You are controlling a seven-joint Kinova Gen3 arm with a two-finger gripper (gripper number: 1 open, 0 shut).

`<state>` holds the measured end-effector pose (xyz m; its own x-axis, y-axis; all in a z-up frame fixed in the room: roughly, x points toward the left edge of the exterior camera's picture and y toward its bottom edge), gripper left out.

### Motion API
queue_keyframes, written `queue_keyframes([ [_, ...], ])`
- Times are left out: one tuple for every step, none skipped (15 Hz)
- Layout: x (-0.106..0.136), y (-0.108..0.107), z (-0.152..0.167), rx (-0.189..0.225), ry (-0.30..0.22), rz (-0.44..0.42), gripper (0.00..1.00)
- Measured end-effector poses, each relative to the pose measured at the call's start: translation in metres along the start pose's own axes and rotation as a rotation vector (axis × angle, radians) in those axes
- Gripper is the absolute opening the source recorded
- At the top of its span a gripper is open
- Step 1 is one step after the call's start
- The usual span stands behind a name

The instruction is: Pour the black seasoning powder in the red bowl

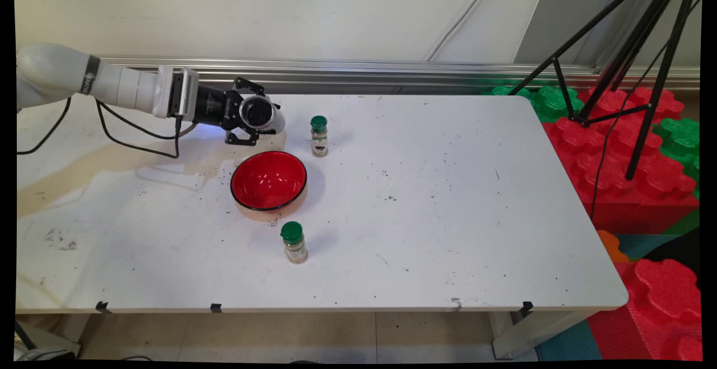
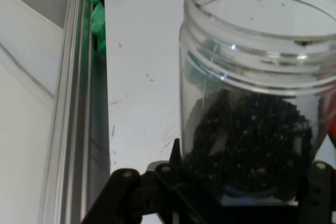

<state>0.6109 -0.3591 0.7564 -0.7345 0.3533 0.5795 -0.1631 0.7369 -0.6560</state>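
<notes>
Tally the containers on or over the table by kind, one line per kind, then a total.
Green-capped spice jars: 2, one beyond the bowl, one in front of it.
Red bowl: 1.
Open clear jar of dark grains, held mouth up in the gripper: 1.
Total: 4.

A white, rounded arm with a grey lettered band narrows to a ribbed white collar and a black cylindrical wrist bearing small white lettering. Black cables loop beneath it. The pincer is black, with jointed linkage.
</notes>
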Motion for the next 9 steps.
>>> queue_keyframes([
  [0.0003, 0.0002, 0.0000, 0.002, -0.002, 0.018, 0.00],
  [0.0008, 0.0006, 0.0000, 0.006, -0.006, 0.043, 0.00],
  [0.0009, 0.0009, 0.0001, 0.008, -0.009, 0.062, 0.00],
  [0.0011, 0.0013, 0.0002, 0.011, -0.013, 0.089, 0.00],
  [0.0012, 0.0015, 0.0003, 0.013, -0.015, 0.108, 0.00],
  [0.0012, 0.0020, 0.0004, 0.016, -0.020, 0.136, 0.00],
  [0.0016, 0.0025, 0.0006, 0.019, -0.025, 0.170, 0.00],
  [0.0019, 0.0030, 0.0010, 0.022, -0.029, 0.204, 0.00],
  [0.0021, 0.0035, 0.0013, 0.025, -0.033, 0.232, 0.00],
])
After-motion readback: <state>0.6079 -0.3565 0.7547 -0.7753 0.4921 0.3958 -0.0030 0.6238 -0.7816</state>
